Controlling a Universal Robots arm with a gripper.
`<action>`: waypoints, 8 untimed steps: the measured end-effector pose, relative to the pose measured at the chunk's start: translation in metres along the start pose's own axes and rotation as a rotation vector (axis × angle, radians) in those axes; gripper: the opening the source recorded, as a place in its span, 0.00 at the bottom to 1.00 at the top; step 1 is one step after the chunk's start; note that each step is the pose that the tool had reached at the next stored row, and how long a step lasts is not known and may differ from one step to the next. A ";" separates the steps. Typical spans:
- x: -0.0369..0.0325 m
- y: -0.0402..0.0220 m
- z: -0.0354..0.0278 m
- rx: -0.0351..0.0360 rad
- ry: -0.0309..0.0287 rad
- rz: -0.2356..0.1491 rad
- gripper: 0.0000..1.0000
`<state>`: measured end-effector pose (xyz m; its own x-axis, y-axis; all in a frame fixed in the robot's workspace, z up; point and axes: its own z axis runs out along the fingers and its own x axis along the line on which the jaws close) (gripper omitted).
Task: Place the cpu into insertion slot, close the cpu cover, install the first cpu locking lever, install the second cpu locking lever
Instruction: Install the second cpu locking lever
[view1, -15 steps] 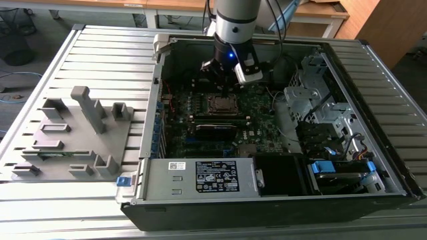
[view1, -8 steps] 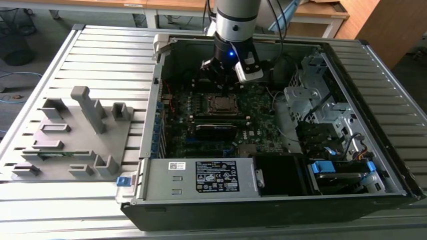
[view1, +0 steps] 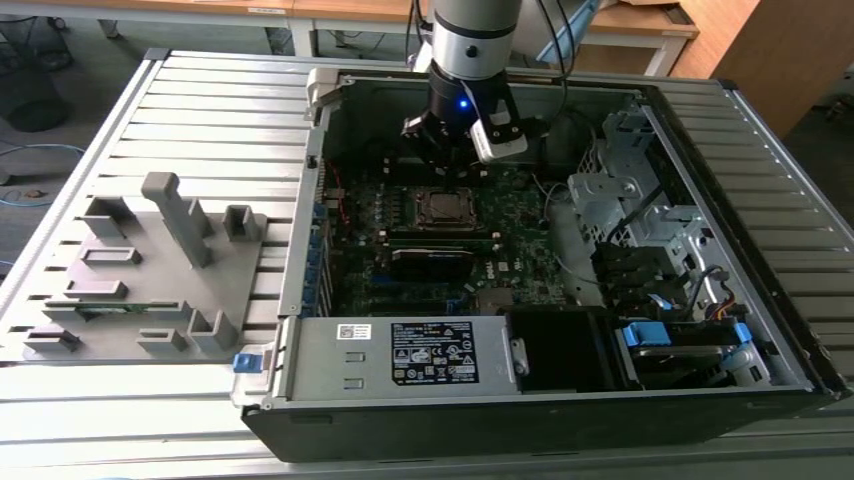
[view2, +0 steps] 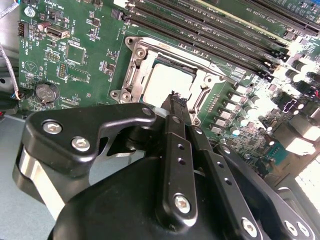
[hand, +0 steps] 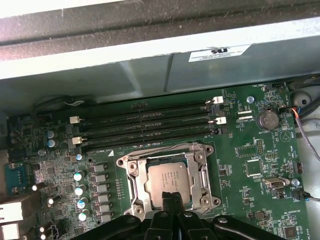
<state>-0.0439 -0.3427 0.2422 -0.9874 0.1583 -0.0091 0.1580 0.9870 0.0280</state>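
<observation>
Gripper hangs low inside the open computer case, just above the insertion slot, with its black fingers pressed together and nothing between them. In both wrist views the fingertips sit right over the near edge of the slot, close to it, though I cannot tell whether they touch.

Inside the insertion slot lies the cpu, flat, its pale grey top showing through the square window. Around it sits the cpu cover, the silvery frame lying down flat over the chip's edges; the second wrist view shows the same cpu framed by that cover. Whether the thin levers along the socket's sides are latched I cannot make out.

Next to the slot, on the green motherboard, run the long black memory slots, parallel to one side of the socket. Beside the case, on the exterior view's left, a grey fixture tray with upright pegs rests on the slatted metal surface.
</observation>
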 end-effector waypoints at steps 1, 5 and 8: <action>0.0000 0.0000 0.0000 0.0001 0.0000 0.000 0.11; 0.0000 0.0000 0.0000 0.0001 0.0000 0.000 0.11; 0.0000 0.0000 0.0000 0.0000 0.0000 0.000 0.11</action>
<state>-0.0439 -0.3427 0.2422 -0.9873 0.1583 -0.0092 0.1580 0.9870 0.0279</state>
